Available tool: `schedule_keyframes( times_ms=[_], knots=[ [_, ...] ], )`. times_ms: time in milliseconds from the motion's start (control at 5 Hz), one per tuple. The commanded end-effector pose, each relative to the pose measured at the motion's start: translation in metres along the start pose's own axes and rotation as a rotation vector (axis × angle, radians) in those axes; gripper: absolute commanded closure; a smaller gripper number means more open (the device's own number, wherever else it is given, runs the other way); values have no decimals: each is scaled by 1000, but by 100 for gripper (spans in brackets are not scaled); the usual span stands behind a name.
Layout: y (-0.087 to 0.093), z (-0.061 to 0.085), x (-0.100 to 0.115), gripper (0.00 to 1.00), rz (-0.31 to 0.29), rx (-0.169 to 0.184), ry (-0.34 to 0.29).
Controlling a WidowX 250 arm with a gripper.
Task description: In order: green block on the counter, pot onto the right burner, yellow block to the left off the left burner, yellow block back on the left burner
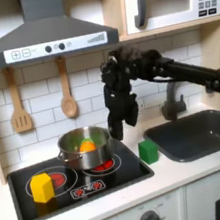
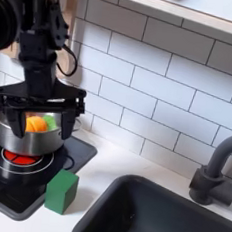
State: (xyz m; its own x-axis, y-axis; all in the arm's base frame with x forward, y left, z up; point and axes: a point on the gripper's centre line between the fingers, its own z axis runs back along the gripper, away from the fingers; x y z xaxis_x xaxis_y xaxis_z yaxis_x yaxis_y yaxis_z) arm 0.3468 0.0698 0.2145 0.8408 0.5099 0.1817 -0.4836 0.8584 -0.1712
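The pincer point(image 1: 120, 123) is hanging in the air above the cooktop point(image 1: 78, 178), its jaws standing apart and carrying nothing, with the arm reaching in from the first exterior view's right. The green block point(image 1: 148, 151) is sitting on the pale tabletop point(image 1: 193, 169), below the pincer and a little toward the first exterior view's right, just beside the cooktop's edge and apart from the fingers; the first step is therefore judged complete. The pot point(image 1: 85, 150), holding orange and green toy food, is resting on a red burner ring below the pincer and toward the first exterior view's left; in the second exterior view the pot point(image 2: 24, 127) is appearing directly beneath the black fingers, which are not touching it. The yellow block point(image 1: 41, 187) is standing on the other burner, well apart from the pincer, farther toward the first exterior view's left. The step in hand is judged to be the pot placement: either the approach to it or the retreat from it, which cannot be told from this moment. If the pot is already on its intended burner, the next move is calling for a traverse across to the yellow block, a descent with jaws apart, and a firm closure on its angled faces before nudging it off the burner.
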Motion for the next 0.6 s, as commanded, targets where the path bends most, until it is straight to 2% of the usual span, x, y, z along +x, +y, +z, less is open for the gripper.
schedule_keyframes(
  times_ms=[0, 200, 400],
  knots=[
    [14, -9, 14, 0, -7, -23, 35],
    [21, -9, 24, 0, 3, -30, 42],
    [18, -3, 32, 0, 2, -57, 38]
  ],
)
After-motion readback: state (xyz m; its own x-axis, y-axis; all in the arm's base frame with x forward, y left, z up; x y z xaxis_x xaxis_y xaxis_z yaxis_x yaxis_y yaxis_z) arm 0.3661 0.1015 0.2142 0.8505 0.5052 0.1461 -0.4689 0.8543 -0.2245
